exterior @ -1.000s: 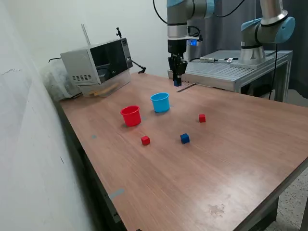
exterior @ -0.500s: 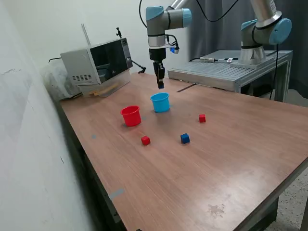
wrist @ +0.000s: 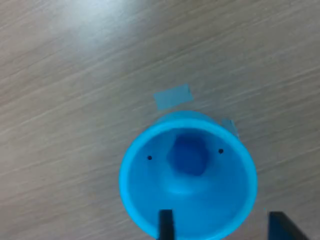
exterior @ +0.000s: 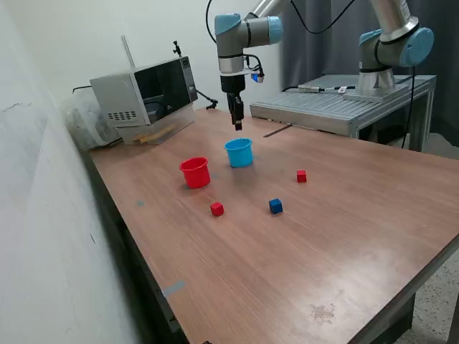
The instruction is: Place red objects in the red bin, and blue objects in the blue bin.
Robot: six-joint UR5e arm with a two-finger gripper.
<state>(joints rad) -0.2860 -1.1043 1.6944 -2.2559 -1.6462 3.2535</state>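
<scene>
My gripper hangs straight above the blue bin, a light blue cup. In the wrist view its two dark fingertips stand apart over the blue bin's rim, open with nothing between them. A dark blue cube shows blurred inside that cup, near its bottom. The red bin, a red cup, stands beside the blue one toward the exterior view's left. On the table lie one red cube, a second red cube and another blue cube, all apart from the cups.
A grey microwave-like box sits at the table's back on the exterior view's left. A metal platform with a second arm stands behind the table. Blue tape marks lie beside the blue cup.
The arm swung toward the exterior view's left with a blue cube and stopped over the blue cup. The fingers have opened, and the cube now shows inside the cup.
</scene>
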